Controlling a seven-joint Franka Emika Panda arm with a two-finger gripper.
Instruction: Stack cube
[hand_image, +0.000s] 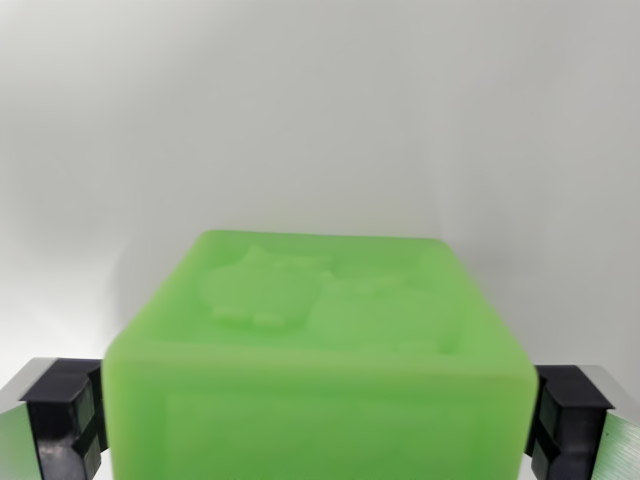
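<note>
Right, the claw (318, 420) sits low in the wrist view, and its two black finger pads (68, 415) stand open on either side of a bright green cube (318, 370), one pad at the wrist view's left and one at the wrist view's right. Both pads stand off the cube's side walls, so I call it not yet clamped on the cube. The cube fills the lower middle of the picture, its top face tilted toward the camera, and that face carries raised shapes (some moulded relief, too soft and blurred for me to name).

Beyond the cube everything is a plain white surface (320, 120), with only a faint shadow spreading around the block. I cannot tell from this angle what the cube rests on, since its underside is hidden below the frame.

As for progress, the grasp is not yet made, so the pick-up half is still to come. Also missing is the other half: no second cube shows anywhere in view, neither beneath this one nor out ahead on the white. By my reckoning the stacking itself is not yet done, and the carry across, the lining up over the partner block and the release all remain.
</note>
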